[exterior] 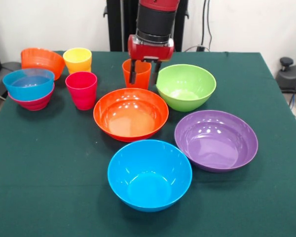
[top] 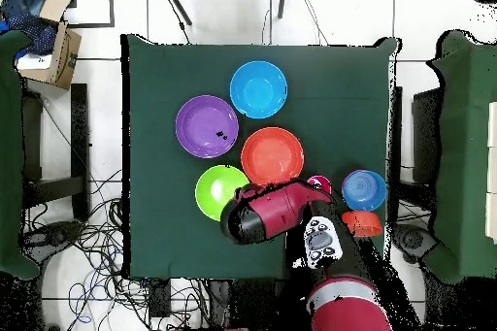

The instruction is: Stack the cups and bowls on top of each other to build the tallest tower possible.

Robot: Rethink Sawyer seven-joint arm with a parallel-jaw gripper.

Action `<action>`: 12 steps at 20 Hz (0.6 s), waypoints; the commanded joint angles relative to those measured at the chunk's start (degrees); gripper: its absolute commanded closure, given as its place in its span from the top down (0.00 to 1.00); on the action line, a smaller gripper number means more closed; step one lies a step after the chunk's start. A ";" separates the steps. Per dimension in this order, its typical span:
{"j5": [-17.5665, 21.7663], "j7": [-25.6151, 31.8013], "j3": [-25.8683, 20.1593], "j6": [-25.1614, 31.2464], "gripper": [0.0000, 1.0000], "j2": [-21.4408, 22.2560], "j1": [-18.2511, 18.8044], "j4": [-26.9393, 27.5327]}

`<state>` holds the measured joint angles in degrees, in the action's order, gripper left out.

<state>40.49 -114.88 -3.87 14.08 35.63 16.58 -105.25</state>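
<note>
- Orange cup (exterior: 136,73) stood upright at table's far side, just beside lime bowl (exterior: 186,86), behind big orange bowl (exterior: 130,113).
- My gripper (exterior: 144,74) sat at its rim, fingers parted, one in front of the cup, other to its right; nothing clamped yet.
- Judged it light, stiff, glossy, prob. slippery; wall near rim looked best hold.
- Red-pink cup (exterior: 82,89), yellow cup (exterior: 77,59) stood well left; no tower yet.
</note>
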 commanded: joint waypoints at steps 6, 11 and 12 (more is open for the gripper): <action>2.43 -3.44 0.55 -4.92 1.00 -7.64 -3.71 0.45; 1.00 -3.83 0.57 -4.96 1.00 -7.76 -4.89 1.03; 0.78 -3.82 0.51 -4.83 1.00 -7.78 -4.97 1.14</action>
<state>40.48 -114.88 -0.50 11.86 31.31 13.97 -105.24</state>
